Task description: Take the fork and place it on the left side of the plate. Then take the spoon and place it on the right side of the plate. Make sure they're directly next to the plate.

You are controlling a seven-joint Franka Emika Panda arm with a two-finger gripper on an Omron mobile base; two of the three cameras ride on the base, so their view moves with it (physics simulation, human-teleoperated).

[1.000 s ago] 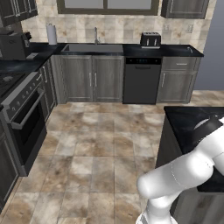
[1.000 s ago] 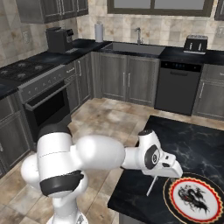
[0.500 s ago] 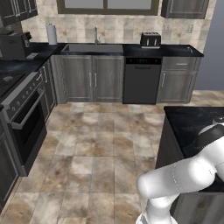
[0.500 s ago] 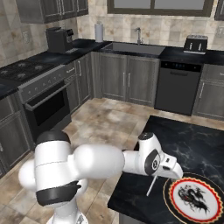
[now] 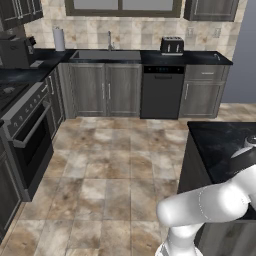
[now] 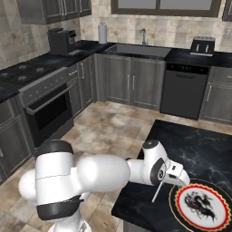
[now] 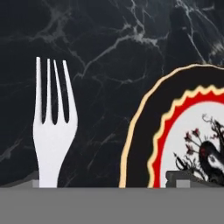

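Observation:
The silver fork [image 7: 53, 131] lies flat on the black marble counter, tines pointing up in the hand view, a short gap left of the plate [image 7: 141, 144]. The plate has a cream edge, a dark band, a red wavy ring and a white centre with a dark figure. My gripper [image 7: 109, 181] hovers over the gap between fork and plate. It is open, with one fingertip [image 7: 36, 183] by the fork's neck and the other over the plate. From the right base view, my gripper [image 6: 179, 176] hangs above the fork [image 6: 157, 190], beside the plate [image 6: 186, 199]. The spoon is out of view.
The black counter island [image 6: 199, 145] ends close to the fork's left, with tiled floor below. My white arm [image 6: 113, 172] reaches in low from the left. Cabinets, a sink [image 6: 140, 47], dishwasher and toaster [image 6: 203, 45] line the far wall; an oven [image 6: 45, 106] stands at left.
My hand has drifted slightly right and its fingers have spread a touch wider. The fork stays lying beside the plate.

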